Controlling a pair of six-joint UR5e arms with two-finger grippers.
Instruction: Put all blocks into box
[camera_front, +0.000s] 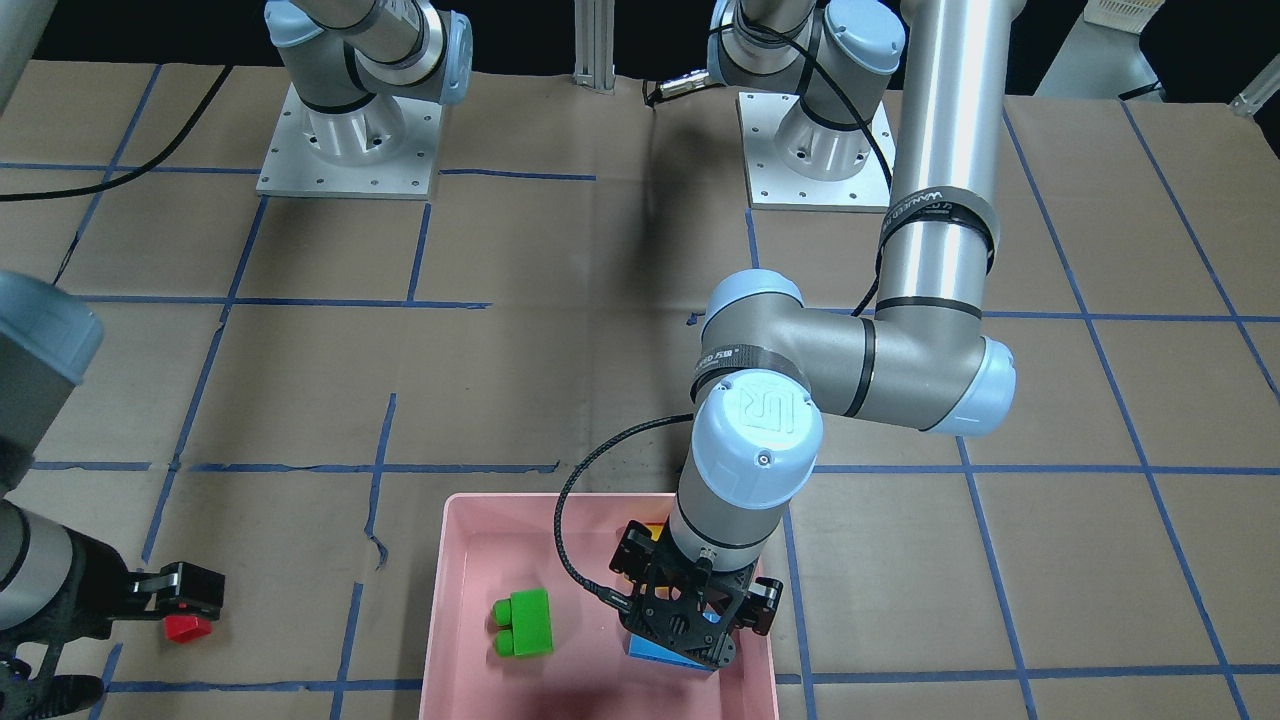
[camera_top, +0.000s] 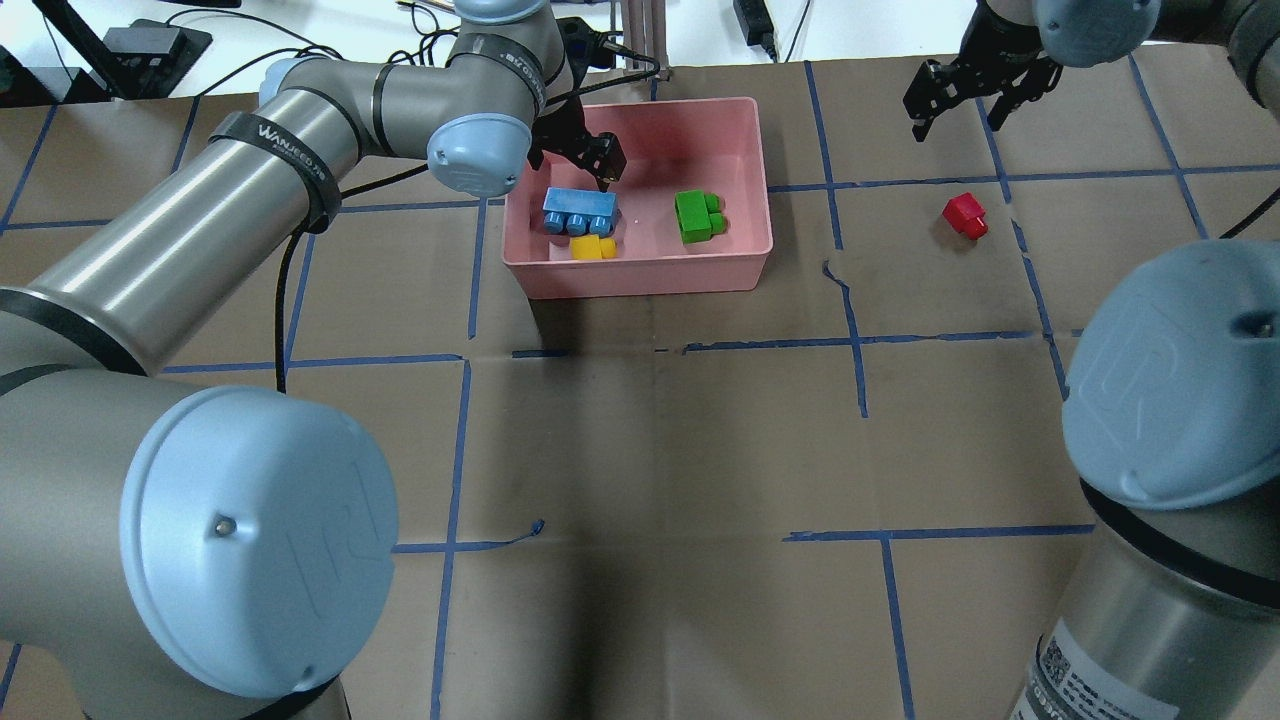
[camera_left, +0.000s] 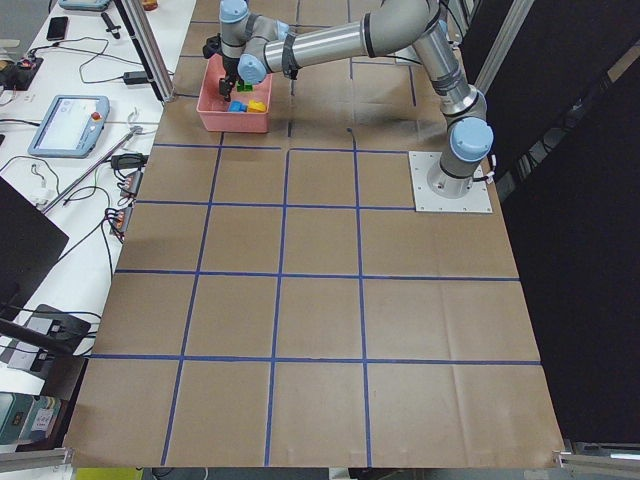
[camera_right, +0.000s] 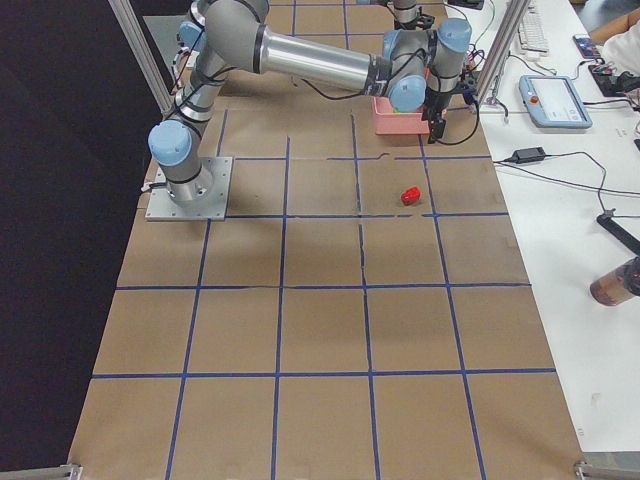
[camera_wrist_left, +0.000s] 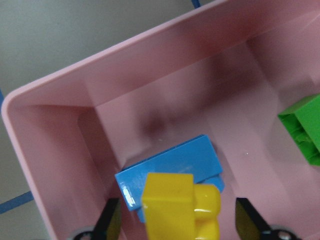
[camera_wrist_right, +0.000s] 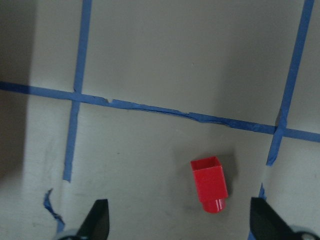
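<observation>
The pink box (camera_top: 640, 278) holds the light blue block (camera_top: 578, 209), the yellow block (camera_top: 592, 248) and the green block (camera_top: 697, 216). My left gripper (camera_top: 585, 155) is open above the box's left end, just over the blue and yellow blocks. In the left wrist view its fingers (camera_wrist_left: 112, 222) stand apart on either side of the yellow block (camera_wrist_left: 182, 205), not touching it. The red block (camera_top: 965, 215) lies on the table right of the box. My right gripper (camera_top: 955, 105) is open above and beyond it. In the right wrist view the red block (camera_wrist_right: 210, 184) lies between the open fingers (camera_wrist_right: 97, 220).
The table is brown paper with a grid of blue tape (camera_top: 855, 340). The arm bases (camera_front: 345, 150) stand at the robot's side. A metal post (camera_top: 645, 30) and cables lie beyond the box's far edge.
</observation>
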